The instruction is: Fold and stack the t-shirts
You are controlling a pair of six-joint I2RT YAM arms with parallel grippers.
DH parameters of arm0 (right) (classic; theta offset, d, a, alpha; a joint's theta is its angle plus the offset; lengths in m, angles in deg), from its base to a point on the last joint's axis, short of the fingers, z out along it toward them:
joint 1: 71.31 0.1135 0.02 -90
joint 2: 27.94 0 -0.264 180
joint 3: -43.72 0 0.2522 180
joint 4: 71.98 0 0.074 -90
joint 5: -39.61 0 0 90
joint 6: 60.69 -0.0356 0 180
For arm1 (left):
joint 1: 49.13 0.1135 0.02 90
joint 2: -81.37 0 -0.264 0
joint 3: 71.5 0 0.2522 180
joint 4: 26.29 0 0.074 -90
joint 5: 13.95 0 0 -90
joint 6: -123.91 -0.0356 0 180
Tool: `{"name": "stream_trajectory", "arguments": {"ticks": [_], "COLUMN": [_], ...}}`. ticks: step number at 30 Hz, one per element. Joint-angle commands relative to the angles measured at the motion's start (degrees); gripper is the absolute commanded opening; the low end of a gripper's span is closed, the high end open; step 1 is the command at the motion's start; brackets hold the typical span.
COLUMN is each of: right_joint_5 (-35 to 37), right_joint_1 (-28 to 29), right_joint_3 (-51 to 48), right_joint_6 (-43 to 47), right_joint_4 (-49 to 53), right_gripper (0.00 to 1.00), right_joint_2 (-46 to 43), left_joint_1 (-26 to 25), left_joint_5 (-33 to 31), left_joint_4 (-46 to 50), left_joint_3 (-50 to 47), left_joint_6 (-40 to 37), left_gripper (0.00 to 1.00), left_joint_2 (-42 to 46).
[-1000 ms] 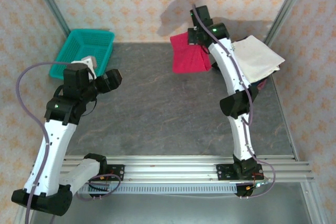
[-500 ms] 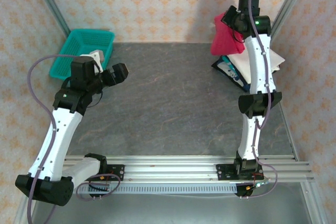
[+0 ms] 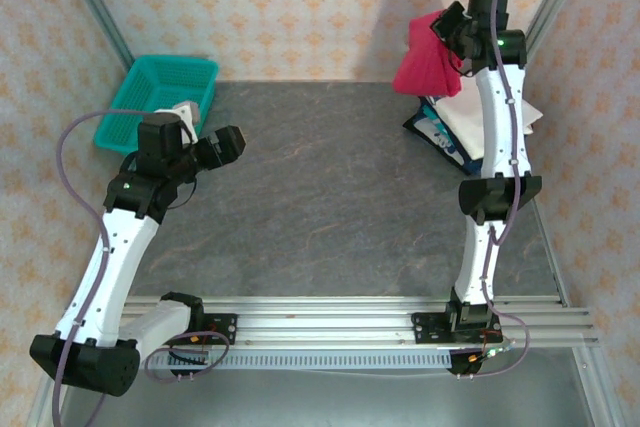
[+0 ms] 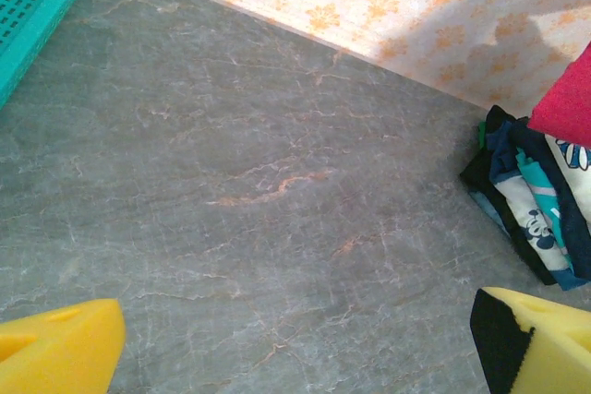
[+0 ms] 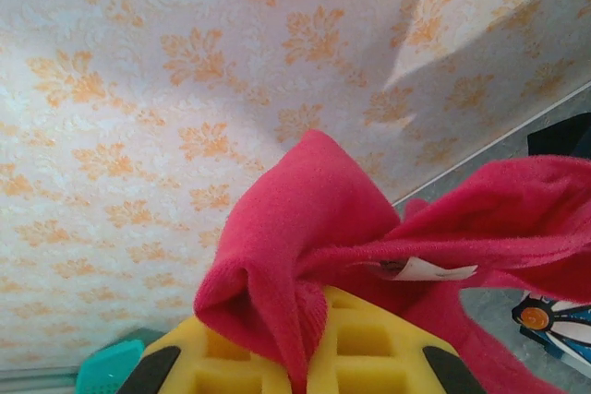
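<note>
Top external: right gripper (image 3: 450, 29), clamped on a bunched fold of the bright-red cloth t-shirt (image 3: 422, 67), hangs it at one o'clock over the folded navy-print stack (image 3: 440, 137); looks limp, light, better pinched at shoulder seams; left gripper (image 3: 230, 141) agape.

Red t-shirt (image 5: 314, 228) soft matt knit cloth, navy printed t-shirts (image 4: 526, 214) smooth thin cloth, table (image 4: 231, 182) matt grey stone-look with faint veins, basket (image 3: 175, 59) teal plastic mesh, rails (image 3: 330, 315) brushed metal.
</note>
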Motion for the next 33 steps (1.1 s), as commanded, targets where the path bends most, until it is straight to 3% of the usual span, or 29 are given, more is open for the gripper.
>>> {"name": "stream_trajectory", "arguments": {"ticks": [1,12,19,23,27,33], "right_joint_5": [-0.7,2.8,6.8,7.6,7.2,8.0], "right_joint_1": [-1.0,-2.7,-4.2,-5.8,-8.6,-12.8], "right_joint_3": [2.1,1.6,-5.8,-15.8,-34.8,-55.3], "right_joint_6": [-3.2,-5.7,-7.7,-9.5,-13.4,-16.6], "right_joint_4": [-4.2,-4.6,-5.8,-8.7,-18.2,-26.7], "right_gripper": [0.00,0.00,0.00,0.00,0.00,0.00], "right_joint_2": [-3.3,-5.4,-10.4,-14.9,-22.8,-29.9], "left_joint_1": [-0.3,-0.4,-0.4,-0.3,-0.4,-0.4], "left_joint_5": [-1.2,-1.5,-1.8,-2.1,-2.4,-3.4], "left_joint_4": [-0.5,0.2,0.5,0.9,1.7,3.2], "left_joint_3": [-0.8,-1.0,-0.9,-0.7,-0.3,0.3], "left_joint_6": [-0.5,-0.4,-0.3,-0.3,-0.6,-1.3], "left_gripper": [0.97,0.97,0.97,0.97,0.97,0.98], "left_joint_2": [1.5,2.2,2.5,2.6,2.7,2.6]}}
